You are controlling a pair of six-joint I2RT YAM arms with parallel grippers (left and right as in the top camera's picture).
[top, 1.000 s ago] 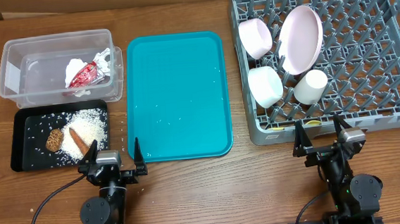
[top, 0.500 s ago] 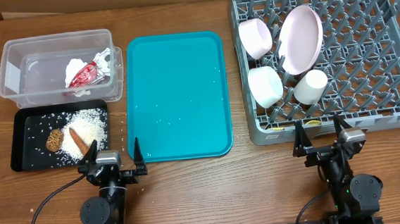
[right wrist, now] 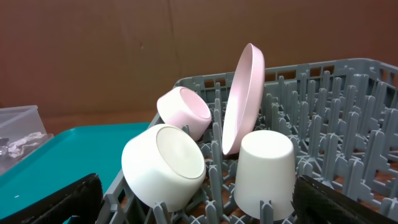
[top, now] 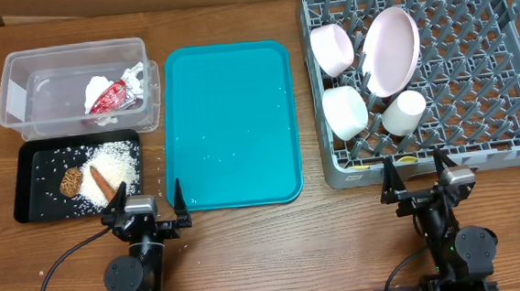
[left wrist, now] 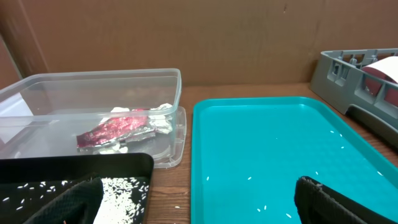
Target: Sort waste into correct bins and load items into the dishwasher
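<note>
The grey dishwasher rack (top: 478, 112) at the right holds a pink bowl (top: 332, 48), a pink plate (top: 391, 51), a white bowl (top: 345, 112) and a white cup (top: 404, 112); they also show in the right wrist view (right wrist: 180, 165). The teal tray (top: 231, 120) holds only a few rice grains. The clear bin (top: 77, 89) holds a red wrapper (top: 114, 98) and white paper. The black tray (top: 38, 188) holds rice and brown food scraps. My left gripper (top: 145, 207) is open and empty at the front edge of the trays. My right gripper (top: 418, 180) is open and empty before the rack.
A cardboard wall stands behind the table. Bare wood table (top: 340, 241) lies along the front, around both arm bases. A few rice grains lie on the wood by the black tray.
</note>
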